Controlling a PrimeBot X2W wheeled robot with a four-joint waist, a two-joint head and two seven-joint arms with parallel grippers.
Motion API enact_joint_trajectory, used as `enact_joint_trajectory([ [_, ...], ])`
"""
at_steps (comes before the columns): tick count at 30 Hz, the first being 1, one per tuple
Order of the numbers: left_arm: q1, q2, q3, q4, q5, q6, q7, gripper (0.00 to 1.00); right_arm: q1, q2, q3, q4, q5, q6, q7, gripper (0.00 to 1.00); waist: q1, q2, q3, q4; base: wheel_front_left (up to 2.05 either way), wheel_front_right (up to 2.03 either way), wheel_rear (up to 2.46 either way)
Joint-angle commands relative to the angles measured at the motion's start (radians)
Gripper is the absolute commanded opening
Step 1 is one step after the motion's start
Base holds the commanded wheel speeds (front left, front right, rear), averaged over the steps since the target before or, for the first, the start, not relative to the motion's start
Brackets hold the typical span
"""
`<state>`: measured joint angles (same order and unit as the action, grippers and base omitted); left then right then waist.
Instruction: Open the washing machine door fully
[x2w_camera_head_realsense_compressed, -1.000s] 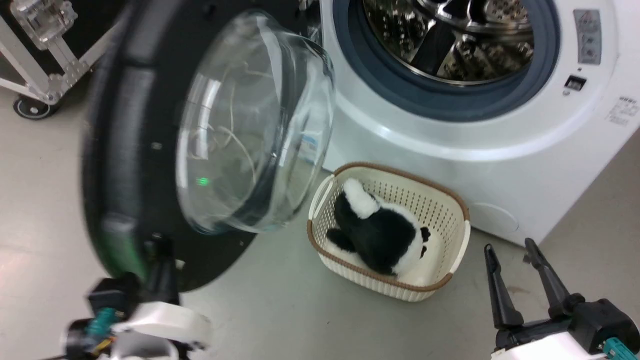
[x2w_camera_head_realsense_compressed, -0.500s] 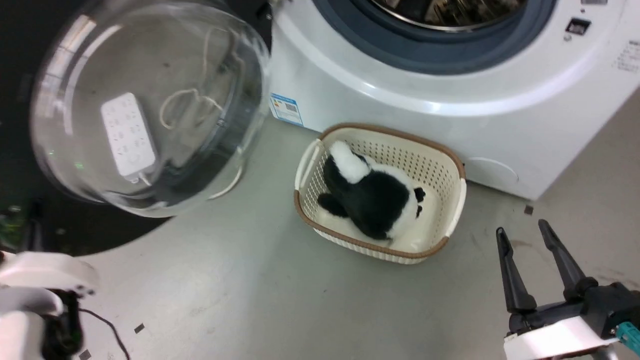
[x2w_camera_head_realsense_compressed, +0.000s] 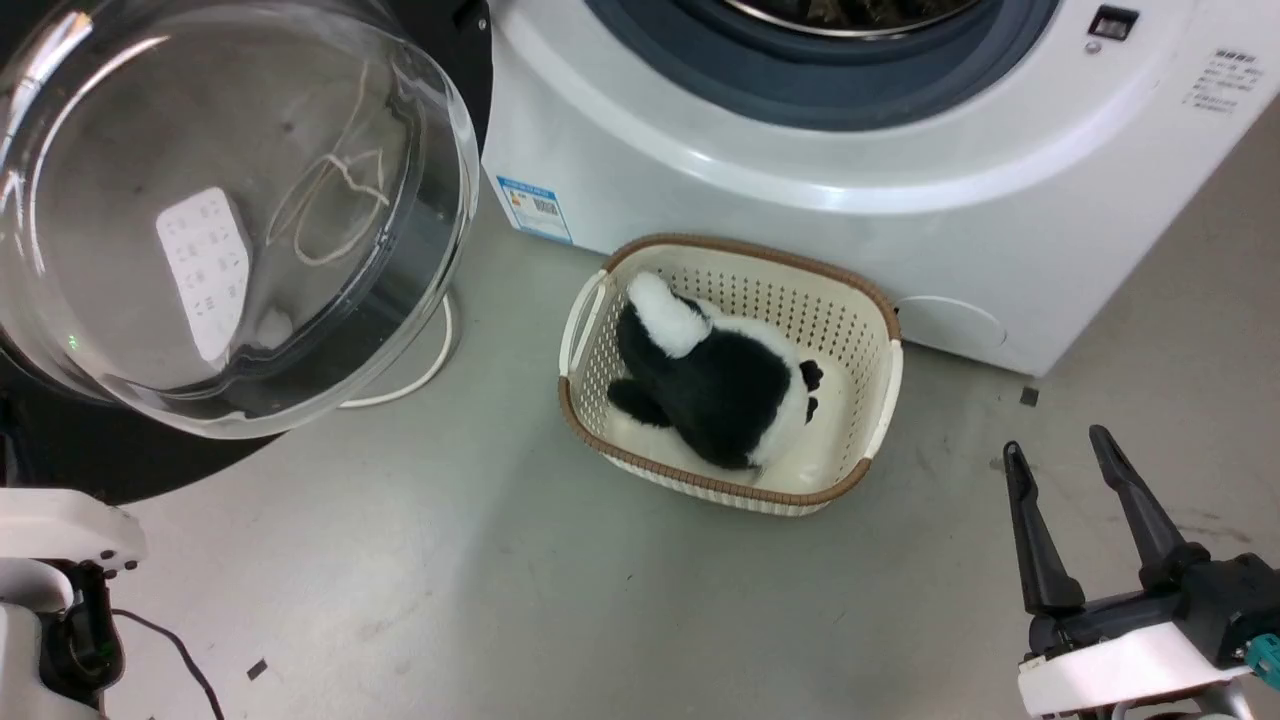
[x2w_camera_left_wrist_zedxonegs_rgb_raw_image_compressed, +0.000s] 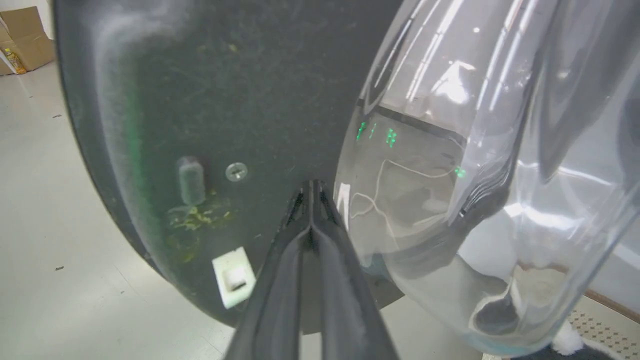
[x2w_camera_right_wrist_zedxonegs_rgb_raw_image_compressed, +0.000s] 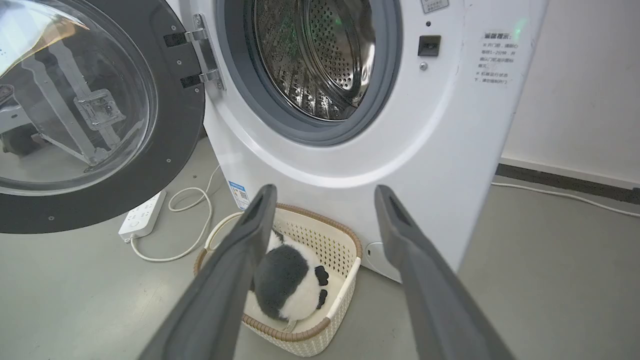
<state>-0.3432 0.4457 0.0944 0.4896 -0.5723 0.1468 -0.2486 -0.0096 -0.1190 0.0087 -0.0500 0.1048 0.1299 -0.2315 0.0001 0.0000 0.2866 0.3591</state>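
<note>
Our left gripper (x2w_camera_left_wrist_zedxonegs_rgb_raw_image_compressed: 311, 187), fingers pressed together and empty, meets the washing machine door (x2w_camera_left_wrist_zedxonegs_rgb_raw_image_compressed: 215, 90) straight ahead. Our right gripper (x2w_camera_head_realsense_compressed: 1058, 445), fingers spread, hangs well apart.

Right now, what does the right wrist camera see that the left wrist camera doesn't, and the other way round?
Right wrist view: the steel drum, the metal hinge, a white power strip on the floor, and the right gripper with its fingers spread.
Left wrist view: a screw, a white plastic clip, and the left gripper with its fingers pressed together.
Shared: the washing machine door, standing open, with its clear glass bowl.
</note>
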Motion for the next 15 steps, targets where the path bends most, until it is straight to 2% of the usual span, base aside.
enact_joint_trajectory([
  [1,-0.008,-0.003,0.009,-0.002,0.009,-0.002,-0.01,0.0,-0.008,-0.004,-0.002,-0.002,-0.005,0.001,-0.005,1.0,-0.0001,0.0,-0.011,-0.003,0.0,0.0,0.0],
  [4,0.006,-0.022,0.024,-0.053,0.038,-0.005,-0.012,0.0,-0.007,0.0,-0.008,0.006,-0.003,0.001,-0.01,1.0,-0.0001,0.0,-0.04,-0.009,0.0,0.0,0.0],
  [6,0.024,-0.044,0.04,-0.125,0.07,-0.016,-0.013,1.0,-0.005,0.004,-0.015,0.012,-0.001,0.001,-0.014,1.0,-0.0001,0.0,-0.065,-0.015,0.0,0.0,0.0],
  [11,0.1,-0.136,0.038,-0.336,0.156,-0.053,-0.013,1.0,0.01,0.018,-0.033,0.021,-0.002,0.001,-0.021,1.0,-0.0001,0.0,-0.136,-0.046,0.0,0.0,0.0],
  [15,0.176,-0.212,-0.007,-0.449,0.202,-0.087,-0.013,1.0,0.023,0.032,-0.057,0.019,-0.009,0.001,-0.026,1.0,-0.0001,0.0,-0.183,-0.091,0.0,0.0,0.0],
])
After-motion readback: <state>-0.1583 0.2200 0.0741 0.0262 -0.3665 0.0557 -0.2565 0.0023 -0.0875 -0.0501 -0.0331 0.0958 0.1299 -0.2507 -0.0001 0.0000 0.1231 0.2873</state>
